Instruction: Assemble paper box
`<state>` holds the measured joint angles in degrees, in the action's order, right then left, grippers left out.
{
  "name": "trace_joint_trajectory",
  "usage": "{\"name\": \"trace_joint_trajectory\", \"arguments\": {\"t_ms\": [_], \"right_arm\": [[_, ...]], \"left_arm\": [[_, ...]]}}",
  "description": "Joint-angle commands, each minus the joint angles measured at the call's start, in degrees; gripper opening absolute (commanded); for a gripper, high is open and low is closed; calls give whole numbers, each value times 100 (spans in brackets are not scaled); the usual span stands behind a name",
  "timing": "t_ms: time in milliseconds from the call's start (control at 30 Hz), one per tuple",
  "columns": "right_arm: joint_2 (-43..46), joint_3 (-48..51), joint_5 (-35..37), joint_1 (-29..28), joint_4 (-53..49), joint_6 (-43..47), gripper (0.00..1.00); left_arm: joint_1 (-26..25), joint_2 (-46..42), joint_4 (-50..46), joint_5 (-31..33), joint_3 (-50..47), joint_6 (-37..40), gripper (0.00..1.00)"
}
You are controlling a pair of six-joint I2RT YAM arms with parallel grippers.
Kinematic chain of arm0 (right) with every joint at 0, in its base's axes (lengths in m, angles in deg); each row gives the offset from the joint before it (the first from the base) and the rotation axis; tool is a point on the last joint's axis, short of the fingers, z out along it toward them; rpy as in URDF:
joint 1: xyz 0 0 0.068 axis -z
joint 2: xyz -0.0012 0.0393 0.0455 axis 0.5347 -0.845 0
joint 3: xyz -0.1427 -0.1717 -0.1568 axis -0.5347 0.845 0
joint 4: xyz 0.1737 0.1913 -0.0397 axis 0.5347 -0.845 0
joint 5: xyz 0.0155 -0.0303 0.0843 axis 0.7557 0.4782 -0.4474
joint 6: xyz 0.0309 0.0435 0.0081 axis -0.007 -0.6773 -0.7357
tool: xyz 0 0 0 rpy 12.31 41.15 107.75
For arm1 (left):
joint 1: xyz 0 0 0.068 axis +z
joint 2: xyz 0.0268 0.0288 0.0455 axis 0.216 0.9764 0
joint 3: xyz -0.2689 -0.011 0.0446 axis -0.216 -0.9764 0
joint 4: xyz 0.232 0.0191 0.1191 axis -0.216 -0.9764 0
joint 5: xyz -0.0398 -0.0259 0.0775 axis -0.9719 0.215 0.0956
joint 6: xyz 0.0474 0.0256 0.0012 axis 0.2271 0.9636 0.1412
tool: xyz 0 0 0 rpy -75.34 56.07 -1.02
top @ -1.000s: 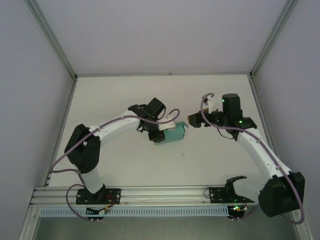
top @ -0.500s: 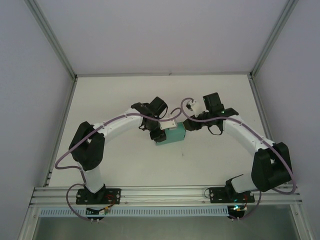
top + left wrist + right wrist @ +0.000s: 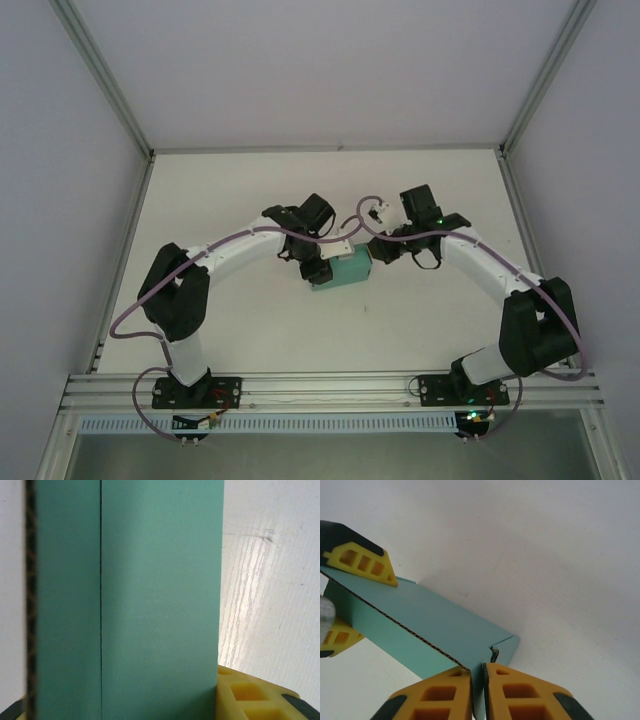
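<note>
Paper box (image 3: 350,270), teal-green card, is near the middle of the white tabletop (image 3: 250,340), between the two arms. We cannot tell if it rests on the surface or is held just above it.

The left tool (image 3: 318,268) grips the box's left end. In the left wrist view the box (image 3: 150,605) stands between that tool's yellow pads (image 3: 250,695), and a thin straight crease runs up the teal face. A raw corrugated edge shows along the box's left side, with wood-grained tabletop (image 3: 270,580) to the right.

The right tool (image 3: 378,250) meets the box's right end. In the right wrist view its orange fingers (image 3: 432,697) are pinched almost together on a thin flap (image 3: 507,645) at the near corner of the box (image 3: 430,620). The box runs away to the left tool (image 3: 345,600), clamped on the far end. We see a corrugated edge along the open long side. The card faces we see are plain teal.
</note>
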<state>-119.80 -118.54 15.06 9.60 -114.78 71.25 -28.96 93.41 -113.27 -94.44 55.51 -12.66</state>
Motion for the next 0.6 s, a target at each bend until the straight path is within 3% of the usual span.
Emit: {"name": "trace_joint_trajectory", "arguments": {"t_ms": [0, 100, 200, 333, 567], "right_arm": [[-58, -149, 87, -113, -31, -468, 7], [11, -2, 676, -383, 190, -1380, 1], [226, 622, 1179, -797, 1111, -1980, 1], [200, 1118, 2553, -1167, 1775, -2155, 0], [250, 1561, 2667, -1191, 2319, -1862, 0]], "left_arm": [[36, -21, 52, -17, -140, -31, 31], [34, -23, 186, -8, -193, -86, 33], [37, 5, 228, -9, -194, -94, 34], [44, 23, 220, 42, -172, -89, 35], [125, -82, 247, -10, -277, -57, 36]]}}
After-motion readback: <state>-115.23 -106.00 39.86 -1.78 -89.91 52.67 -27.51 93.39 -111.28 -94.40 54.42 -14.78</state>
